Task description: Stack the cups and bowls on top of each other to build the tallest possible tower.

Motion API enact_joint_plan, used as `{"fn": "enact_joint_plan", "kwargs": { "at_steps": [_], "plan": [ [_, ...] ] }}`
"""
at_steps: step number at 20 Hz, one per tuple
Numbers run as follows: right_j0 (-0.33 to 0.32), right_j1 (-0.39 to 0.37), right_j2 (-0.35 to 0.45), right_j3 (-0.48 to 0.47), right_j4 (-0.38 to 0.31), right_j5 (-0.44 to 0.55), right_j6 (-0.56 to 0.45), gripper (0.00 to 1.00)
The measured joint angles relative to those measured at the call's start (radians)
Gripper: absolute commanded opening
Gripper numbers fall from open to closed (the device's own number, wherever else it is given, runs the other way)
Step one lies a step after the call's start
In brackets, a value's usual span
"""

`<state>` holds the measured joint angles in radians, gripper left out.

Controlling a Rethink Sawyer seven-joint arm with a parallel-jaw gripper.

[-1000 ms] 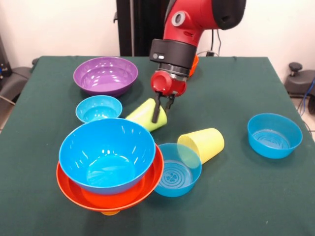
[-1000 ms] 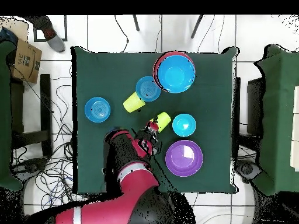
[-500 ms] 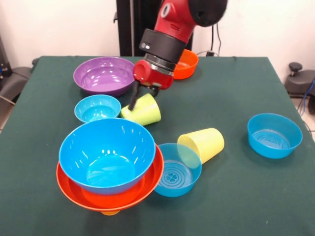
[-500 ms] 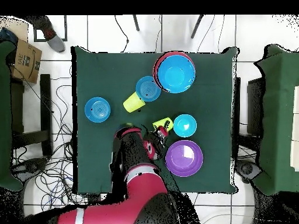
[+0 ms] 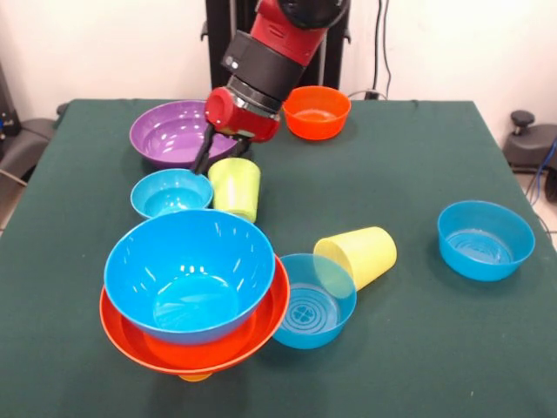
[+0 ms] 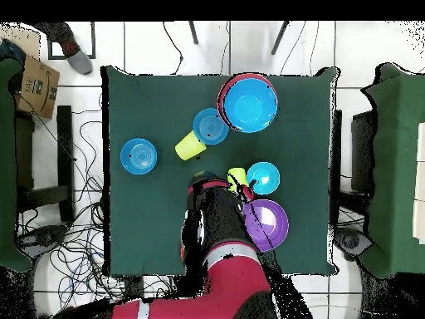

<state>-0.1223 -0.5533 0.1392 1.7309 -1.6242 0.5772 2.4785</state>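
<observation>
My gripper [image 5: 218, 158] is open at the lime green cup [image 5: 236, 188], which lies on its side beside the small blue bowl [image 5: 171, 192]. In the overhead view the gripper [image 6: 243, 189] sits at the cup [image 6: 236, 175]. The tower is a large blue bowl [image 5: 189, 268] nested in a wider orange bowl [image 5: 209, 350] over an orange cup [image 5: 194, 376]. The pale yellow cup [image 5: 360, 253] lies on its side, touching a medium blue bowl [image 5: 309, 301].
The large purple bowl [image 5: 178, 131] is behind the gripper. A small orange bowl [image 5: 317, 111] stands at the far side. Another medium blue bowl [image 5: 485, 239] sits alone at the right. The table's edge [image 5: 487, 113] runs along the right.
The gripper swung left toward the purple bowl, nudging the lime green cup. The cup turned but still lies on its side next to the small blue bowl.
</observation>
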Motion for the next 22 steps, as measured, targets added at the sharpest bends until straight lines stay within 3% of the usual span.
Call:
{"fn": "enact_joint_plan", "kwargs": {
  "at_steps": [4,14,19,20,22],
  "plan": [
    [0.013,0.001,-0.016,-0.002,-0.044,-0.015,-0.039,1.0],
    [0.054,0.002,-0.021,-0.011,-0.072,-0.016,-0.039,1.0],
    [0.064,-0.001,-0.003,-0.007,-0.197,-0.027,-0.033,1.0],
    [0.056,-0.005,0.017,0.001,-0.263,-0.028,-0.02,1.0],
    [0.047,-0.009,0.036,0.006,-0.322,-0.028,-0.001,1.0]
  ]
}}
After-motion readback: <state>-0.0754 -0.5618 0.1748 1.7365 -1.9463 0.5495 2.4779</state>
